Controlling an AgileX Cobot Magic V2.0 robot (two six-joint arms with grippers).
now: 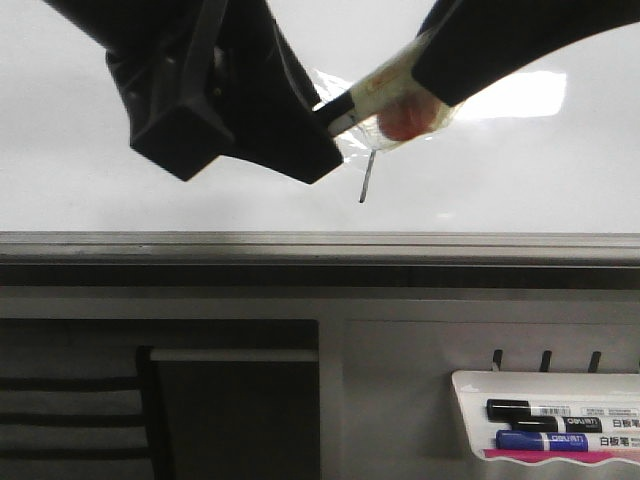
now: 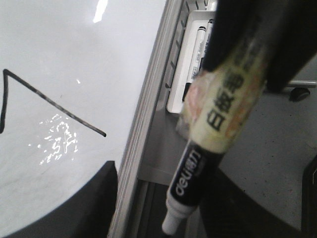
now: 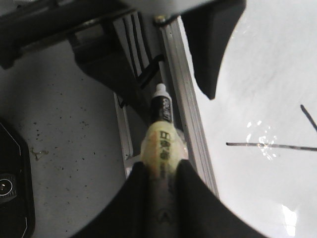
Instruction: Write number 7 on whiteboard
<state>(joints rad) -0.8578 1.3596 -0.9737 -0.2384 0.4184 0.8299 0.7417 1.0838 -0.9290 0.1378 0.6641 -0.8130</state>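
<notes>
The whiteboard (image 1: 520, 180) fills the upper front view, with its grey edge rail (image 1: 320, 243) below. The number 7 shows there only as a short dark downstroke (image 1: 367, 178). In the left wrist view it is a thin angled mark (image 2: 49, 101), and the right wrist view shows its strokes (image 3: 267, 146). My right gripper (image 1: 425, 80) is shut on a tape-wrapped marker (image 1: 385, 100), seen between its fingers (image 3: 161, 171). The marker's tip is off the board, over the rail (image 3: 159, 90). My left gripper (image 1: 250, 140) is open beside the tip, its fingers either side of the marker (image 2: 218, 129).
A white marker tray (image 1: 470, 385) hangs below the rail at the lower right and holds a black marker (image 1: 540, 409) and a blue marker (image 1: 545, 440). It also shows in the left wrist view (image 2: 179, 74). A grey floor lies beyond the board's edge (image 3: 64, 148).
</notes>
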